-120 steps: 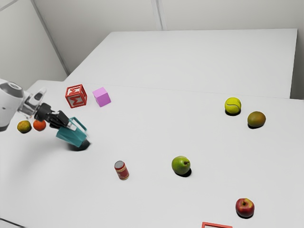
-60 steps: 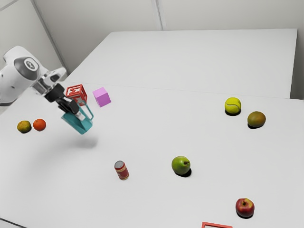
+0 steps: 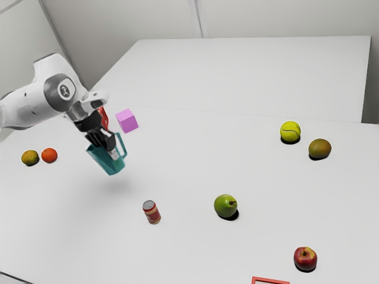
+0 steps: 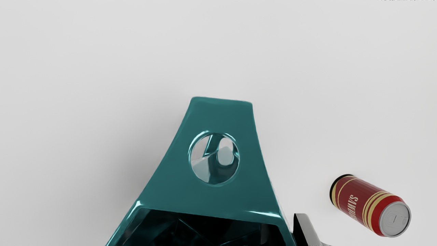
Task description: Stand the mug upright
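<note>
At the exterior view's left, my claw pinches the tilted mug (clear of the table), seemingly by its wall, to allow righting.

2 fruits far left, mug right of them, cube upper left, can lower left, pear lower centre, apple lower right, ball beside mango at right
</note>
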### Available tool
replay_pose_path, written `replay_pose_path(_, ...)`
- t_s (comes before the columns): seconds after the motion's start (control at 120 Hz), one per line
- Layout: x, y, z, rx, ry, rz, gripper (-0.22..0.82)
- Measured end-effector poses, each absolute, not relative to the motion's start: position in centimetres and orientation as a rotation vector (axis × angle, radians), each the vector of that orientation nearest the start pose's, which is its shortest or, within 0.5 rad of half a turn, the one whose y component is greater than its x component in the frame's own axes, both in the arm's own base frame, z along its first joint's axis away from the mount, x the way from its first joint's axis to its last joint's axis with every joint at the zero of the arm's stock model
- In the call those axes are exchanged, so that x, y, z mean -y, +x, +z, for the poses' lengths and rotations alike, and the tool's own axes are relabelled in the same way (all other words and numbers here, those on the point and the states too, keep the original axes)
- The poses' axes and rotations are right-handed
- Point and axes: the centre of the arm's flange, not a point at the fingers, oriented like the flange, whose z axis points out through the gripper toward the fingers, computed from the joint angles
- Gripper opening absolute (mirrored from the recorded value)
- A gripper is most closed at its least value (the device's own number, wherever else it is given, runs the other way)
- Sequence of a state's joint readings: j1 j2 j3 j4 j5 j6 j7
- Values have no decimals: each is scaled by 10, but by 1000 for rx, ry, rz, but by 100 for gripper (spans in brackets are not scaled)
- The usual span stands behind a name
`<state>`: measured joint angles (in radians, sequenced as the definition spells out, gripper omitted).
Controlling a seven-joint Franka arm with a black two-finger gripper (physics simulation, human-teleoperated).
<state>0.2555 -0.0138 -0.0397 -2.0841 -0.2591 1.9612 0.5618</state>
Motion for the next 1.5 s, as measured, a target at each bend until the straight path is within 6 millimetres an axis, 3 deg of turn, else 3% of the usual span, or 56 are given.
replay_pose_path(0.142,-78,516,418,-358,-3334,-8,-17)
replay_pose_path(0.35,-81,506,410,-224,-3269,14,-17)
replay_pose_path(0.783,-53,488,372,-29,-3210,102,-17)
replay_pose_path(1.5,-31,502,337,152,-3174,4,-17)
